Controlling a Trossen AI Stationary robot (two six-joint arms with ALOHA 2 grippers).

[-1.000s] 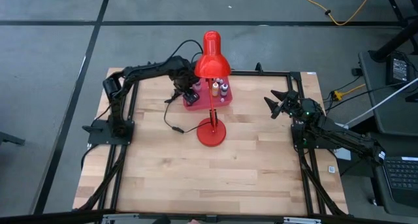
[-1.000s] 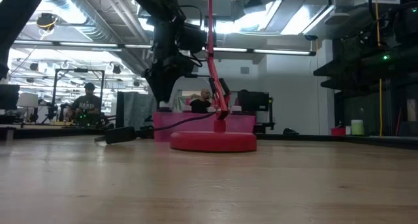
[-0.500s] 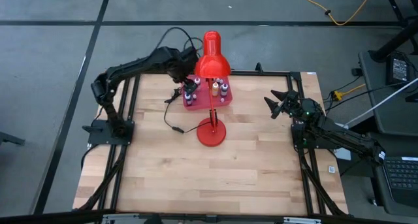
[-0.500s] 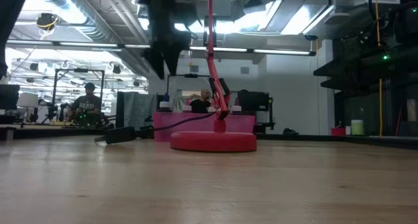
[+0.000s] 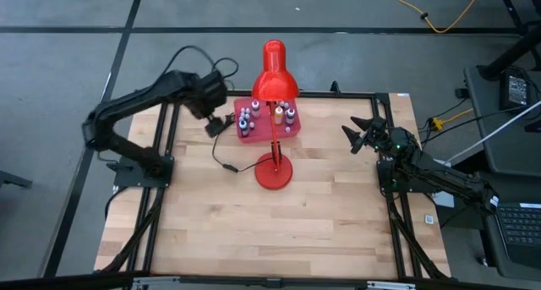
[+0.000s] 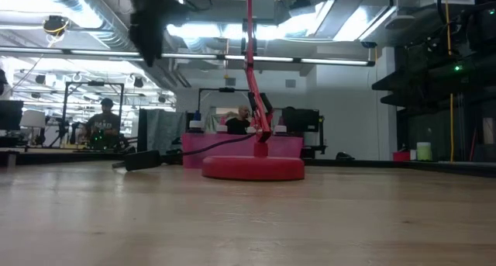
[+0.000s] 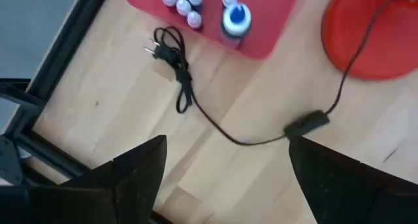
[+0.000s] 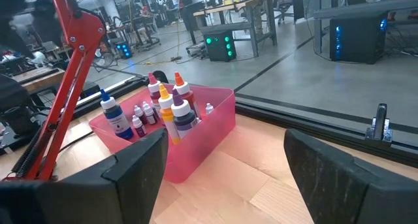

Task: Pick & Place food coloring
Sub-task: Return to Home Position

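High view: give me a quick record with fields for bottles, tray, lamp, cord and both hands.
food coloring bottles: upright inside the pink tray
pink tray: near the table's far edge, behind the red lamp
red lamp: upright, mid-table
cord: black, unplugged, on the wood beside the tray
left hand: open, empty, above the table left of the tray
right hand: open, empty, at the table's right side

L dark two-finger gripper [image 5: 216, 123]: arm arched high, elbow out left, fingers wide apart. R dark two-finger gripper [image 5: 353, 131]: arm folded low, fingers apart.
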